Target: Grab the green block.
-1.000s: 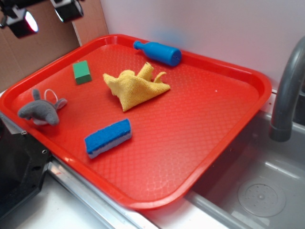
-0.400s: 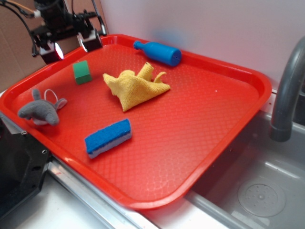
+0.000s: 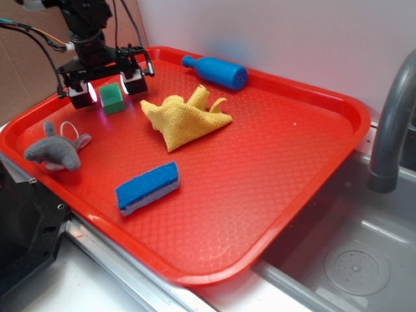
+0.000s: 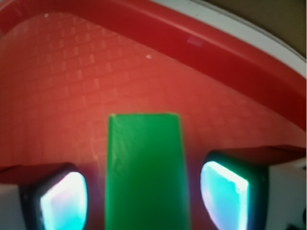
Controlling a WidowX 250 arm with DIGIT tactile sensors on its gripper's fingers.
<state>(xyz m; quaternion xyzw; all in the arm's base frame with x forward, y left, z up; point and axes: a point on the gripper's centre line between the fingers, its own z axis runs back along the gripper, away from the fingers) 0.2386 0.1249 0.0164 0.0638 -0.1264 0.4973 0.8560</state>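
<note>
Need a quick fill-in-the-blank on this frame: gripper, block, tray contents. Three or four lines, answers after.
1. The gripper stands with its fingers on either side of the ____ block.
2. The jaws are ____, with a gap showing on each side of the block in the wrist view.
3. All the objects lie on a ____ tray.
4. The yellow cloth lies between the blue sponge and the blue ____ at the tray's far edge.

Missing words: green; open; red; bottle
</note>
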